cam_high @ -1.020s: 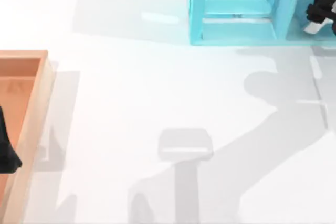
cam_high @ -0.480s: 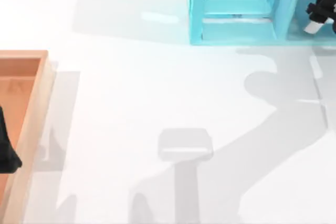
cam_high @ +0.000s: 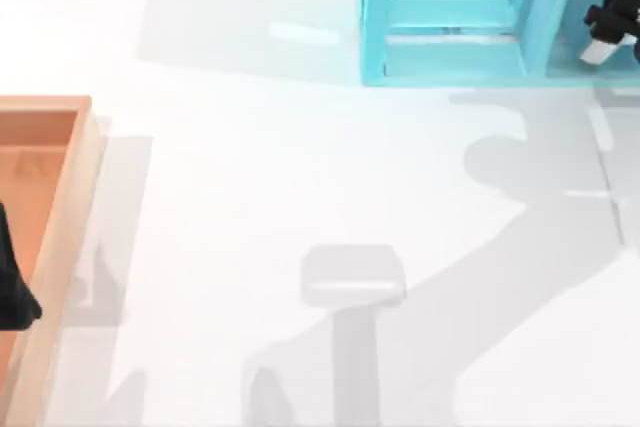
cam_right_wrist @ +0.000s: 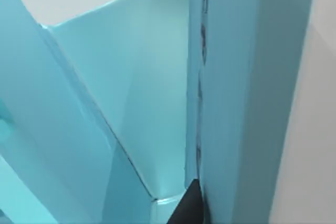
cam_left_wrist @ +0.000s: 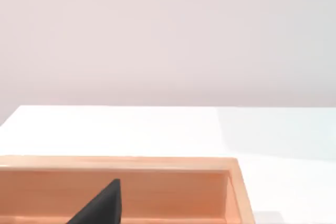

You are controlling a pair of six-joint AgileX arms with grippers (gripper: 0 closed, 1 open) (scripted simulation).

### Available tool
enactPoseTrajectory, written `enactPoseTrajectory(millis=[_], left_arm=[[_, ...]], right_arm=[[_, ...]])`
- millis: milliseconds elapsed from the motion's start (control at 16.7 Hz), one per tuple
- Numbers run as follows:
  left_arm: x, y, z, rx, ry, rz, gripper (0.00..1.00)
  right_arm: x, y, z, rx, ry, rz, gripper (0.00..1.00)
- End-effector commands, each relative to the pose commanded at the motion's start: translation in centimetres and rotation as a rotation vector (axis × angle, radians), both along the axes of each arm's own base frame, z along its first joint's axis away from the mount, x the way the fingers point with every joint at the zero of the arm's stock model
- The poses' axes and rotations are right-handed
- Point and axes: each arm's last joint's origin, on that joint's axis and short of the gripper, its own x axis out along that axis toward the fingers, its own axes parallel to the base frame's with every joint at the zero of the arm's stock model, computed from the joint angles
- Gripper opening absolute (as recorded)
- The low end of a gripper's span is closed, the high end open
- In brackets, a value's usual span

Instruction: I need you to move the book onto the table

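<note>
Top view: the white table (cam_high: 300,167) takes up most of the field. A light blue shelf unit (cam_high: 450,17) stands at the far edge, right of centre. The right gripper (cam_high: 608,29) sits at the shelf unit's right-hand compartment, close to the right edge of the table; black links and one pale part are visible, but whether its fingers are released or clenched cannot be told. An orange-brown wooden tray (cam_high: 70,207) lies at the left edge of the table. A black piece of the left gripper (cam_high: 12,287) hangs over the tray at the left border; its state cannot be told either. The book cannot be picked out with certainty in this view.

Left wrist view: this adds the tray's inner wall (cam_left_wrist: 157,190) seen from low down, with the table beyond it and a plain pale wall behind. One dark fingertip (cam_left_wrist: 102,205) of the left gripper pokes in over the tray. The second finger is out of frame, so the grip cannot be judged.

Right wrist view: close against teal-blue panels (cam_right_wrist: 131,87), with a dark vertical seam (cam_right_wrist: 201,77) running between two of them. These surfaces belong to the shelf unit; the book cannot be picked out. A dark fingertip (cam_right_wrist: 190,207) touches the base of the seam.
</note>
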Motion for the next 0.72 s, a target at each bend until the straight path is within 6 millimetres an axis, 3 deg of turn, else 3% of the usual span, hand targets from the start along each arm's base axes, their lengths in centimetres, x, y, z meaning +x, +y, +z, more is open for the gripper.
enactPoseTrajectory(millis=[180, 360, 720], left_arm=[[0.0, 0.0, 0.0, 0.000, 0.000, 0.000, 1.00], [0.0, 0.0, 0.0, 0.000, 0.000, 0.000, 1.00], [0.0, 0.0, 0.0, 0.000, 0.000, 0.000, 1.00]], right_arm=[[-0.9, -0.3, 2.6, 0.001, 0.001, -0.007, 0.00], [-3.1, -0.4, 7.2, 0.001, 0.001, -0.007, 0.00], [-11.7, -0.1, 16.3, -0.001, 0.000, -0.001, 0.00]])
